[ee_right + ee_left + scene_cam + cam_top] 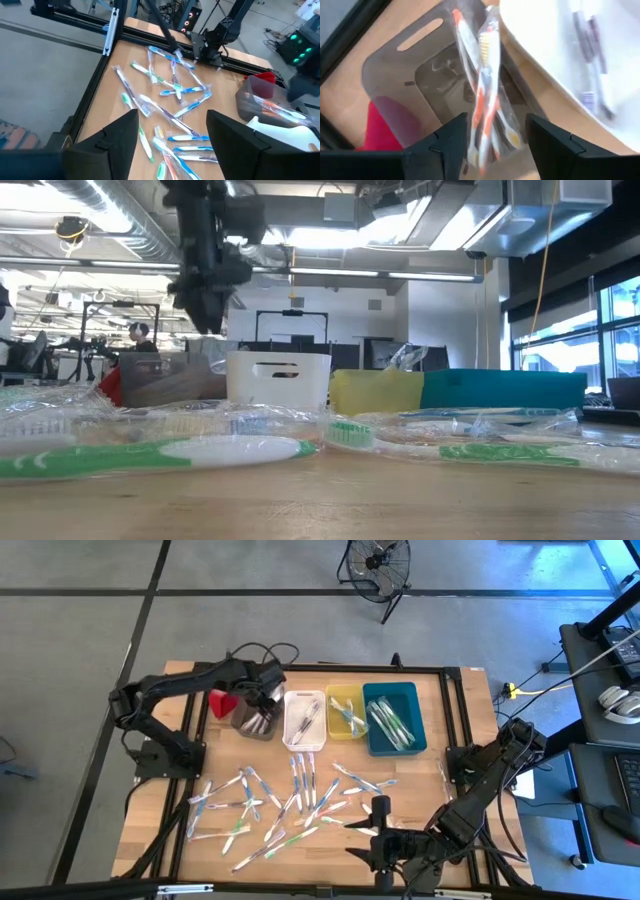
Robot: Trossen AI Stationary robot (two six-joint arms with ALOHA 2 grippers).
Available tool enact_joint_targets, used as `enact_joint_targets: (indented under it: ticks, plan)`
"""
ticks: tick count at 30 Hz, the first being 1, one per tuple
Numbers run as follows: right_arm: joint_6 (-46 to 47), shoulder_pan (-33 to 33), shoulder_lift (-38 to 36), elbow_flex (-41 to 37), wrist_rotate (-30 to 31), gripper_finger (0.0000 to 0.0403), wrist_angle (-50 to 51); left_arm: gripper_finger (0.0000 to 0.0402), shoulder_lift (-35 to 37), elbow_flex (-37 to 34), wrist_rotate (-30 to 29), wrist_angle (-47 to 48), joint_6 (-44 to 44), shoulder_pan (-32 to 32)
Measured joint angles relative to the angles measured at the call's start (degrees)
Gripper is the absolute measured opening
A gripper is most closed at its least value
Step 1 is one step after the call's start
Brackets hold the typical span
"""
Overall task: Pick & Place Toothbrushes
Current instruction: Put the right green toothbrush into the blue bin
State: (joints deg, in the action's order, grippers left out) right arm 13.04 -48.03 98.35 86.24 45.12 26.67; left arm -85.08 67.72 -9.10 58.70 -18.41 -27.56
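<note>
Toothbrushes (pixel 285 805) are mostly scattered in wrappers over the near half of the surface (pixel 450 700), with some already sorted into the four bins at its far side. An orange pair (pixel 485 85) is seen in the left wrist view lying in the grey bin (pixel 415 65), between the spread fingers (pixel 447 145) of the left gripper (pixel 265 690), which hangs over that bin with nothing gripped. The release is judged done; the gripper is best lifted straight up so that the wrappers are not dragged out over the bin's wall. The red object (pixel 224 702) just beside the bin should be left alone. The right gripper (pixel 380 830) waits over the near edge, its fingers partly apart and empty; a brush lying apart from its neighbours is best chosen, so that only one wrapper is caught.
</note>
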Motion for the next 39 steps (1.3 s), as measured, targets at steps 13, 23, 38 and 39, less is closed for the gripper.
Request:
enact_joint_targets:
  ticks: [13, 23, 38, 39]
  plan:
    - [0.7, 0.0, 0.0, 0.0, -15.47, 0.0205, 0.48, 0.0193, 0.04, 5.64, 14.88, 13.21, -7.89, 19.78]
    - [23.83, -0.02, 0.0, 0.0, -27.95, 0.0189, 11.32, 0.0193, 0.04, 5.64, 6.64, 6.7, -14.67, 38.28]
    - [61.49, -0.67, 0.0, 0.01, -32.78, 0.0206, 41.23, 0.0173, 0.04, 5.64, -16.59, -16.58, -10.17, 53.6]
    - [62.82, -1.02, 0.0, 0.0, -33.34, 0.0207, 42.22, 0.0172, 0.04, 5.51, -17.72, -17.74, -9.91, 54.06]
